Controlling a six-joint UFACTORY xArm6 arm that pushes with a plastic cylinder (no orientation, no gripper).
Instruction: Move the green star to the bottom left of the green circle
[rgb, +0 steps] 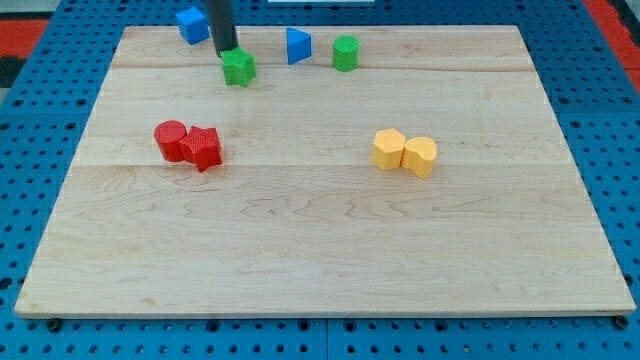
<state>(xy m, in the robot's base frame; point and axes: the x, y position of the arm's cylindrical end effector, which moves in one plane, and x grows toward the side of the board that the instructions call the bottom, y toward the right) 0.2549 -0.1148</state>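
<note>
The green star (239, 68) lies near the view's top, left of centre, on the wooden board (320, 250). The green circle (346, 52) stands to its right, near the top edge, with a blue triangle (298, 46) between them. My tip (228, 51) comes down from the view's top and sits right at the star's upper left side, touching or nearly touching it.
A blue block (192, 24) lies at the top edge, just left of the rod. A red circle (171, 140) and a red star (203, 149) touch at the left. Two yellow blocks (405, 152) sit side by side right of centre.
</note>
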